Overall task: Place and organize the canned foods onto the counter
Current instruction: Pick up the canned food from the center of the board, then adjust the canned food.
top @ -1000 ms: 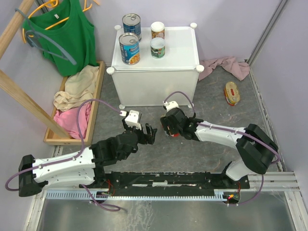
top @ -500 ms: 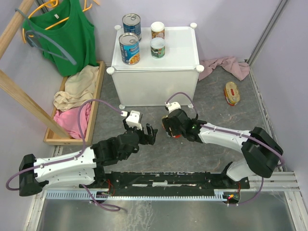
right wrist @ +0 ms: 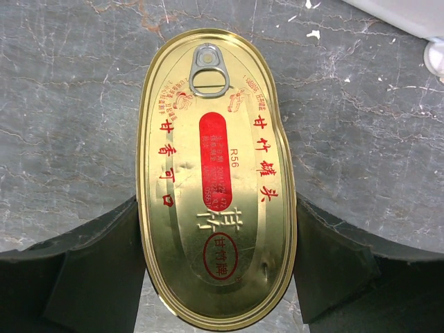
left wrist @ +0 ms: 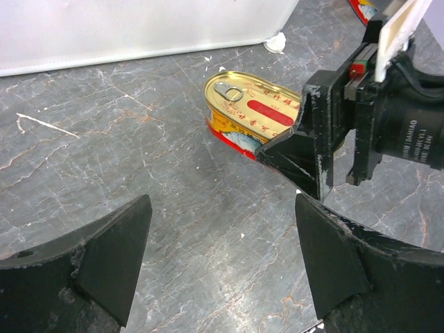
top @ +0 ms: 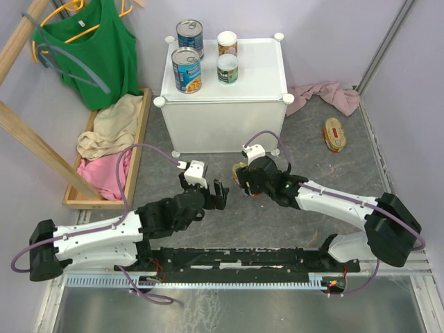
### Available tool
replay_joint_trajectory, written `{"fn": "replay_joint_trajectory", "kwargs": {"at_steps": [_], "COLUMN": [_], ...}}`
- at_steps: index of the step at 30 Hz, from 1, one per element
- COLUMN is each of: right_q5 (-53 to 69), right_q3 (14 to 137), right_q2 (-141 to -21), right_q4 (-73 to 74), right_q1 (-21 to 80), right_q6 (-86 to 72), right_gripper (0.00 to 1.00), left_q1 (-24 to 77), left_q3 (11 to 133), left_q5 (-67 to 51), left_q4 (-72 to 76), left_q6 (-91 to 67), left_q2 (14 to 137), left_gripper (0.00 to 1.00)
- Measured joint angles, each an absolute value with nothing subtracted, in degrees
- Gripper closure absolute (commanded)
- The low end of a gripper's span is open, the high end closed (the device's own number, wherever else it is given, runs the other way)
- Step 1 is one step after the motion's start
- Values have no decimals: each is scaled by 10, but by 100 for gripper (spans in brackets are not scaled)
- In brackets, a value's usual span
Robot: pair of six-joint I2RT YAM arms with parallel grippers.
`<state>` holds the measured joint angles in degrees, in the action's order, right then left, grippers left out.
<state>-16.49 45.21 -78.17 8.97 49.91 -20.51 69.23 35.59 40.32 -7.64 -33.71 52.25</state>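
Grey marbled surface [top: 312,139] spreads under both arms, with the white cabinet [top: 257,76] standing beyond the two claws. The right claw [top: 243,182] is closed on a flat oval gold tin [right wrist: 215,173]. Its two fingers [right wrist: 104,270] press against the tin's long sides, across the short axis and over the half nearest the wrist. The tin lies lid up. Its long axis runs straight out from the right claw, with the pull-tab end farthest from the wrist and the red label strip along that same line. From the left wrist the tab end points away from the right claw, towards the cabinet's foot. Whether the tin rests on the surface or hangs just above it cannot be told.

The left claw [left wrist: 222,205] is spread wide with nothing between its fingers. It faces the right claw, and the held tin sits ahead of it, a little right of centre and apart from its fingertips.

A second oval tin [top: 335,134] lies on the surface well off to the right of the right claw, its long axis running roughly near to far. On the cabinet top, beyond the left claw, two tall blue-labelled cans [top: 186,70] stand upright one behind the other. Just beside them stand two small white-topped cans [top: 227,69], also upright and set front to back.
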Motion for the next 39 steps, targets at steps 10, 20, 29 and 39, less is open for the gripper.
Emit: {"fn": "replay_joint_trajectory", "kwargs": {"at_steps": [10,20,29,39], "right_q5": [-155,-149,-143,-142], "right_q3": [450,450,458,479], "right_q2": [-709,-622,-589,-567], "right_q4": [100,139,160,172], "right_q1": [508,529,542,552], "right_q6": [-198,-185,-181,-176], "right_gripper": [99,99,99,99], "left_q1": [676,612,546,518], "left_q3": [356,396,388,369], "left_q5": [371,286,181,101], "left_q4": [-73,-60,-10,55], "left_q6": [-363,-421,-520,-600], "left_q2": [542,546,531,533], "left_gripper": [5,2,1,0]}}
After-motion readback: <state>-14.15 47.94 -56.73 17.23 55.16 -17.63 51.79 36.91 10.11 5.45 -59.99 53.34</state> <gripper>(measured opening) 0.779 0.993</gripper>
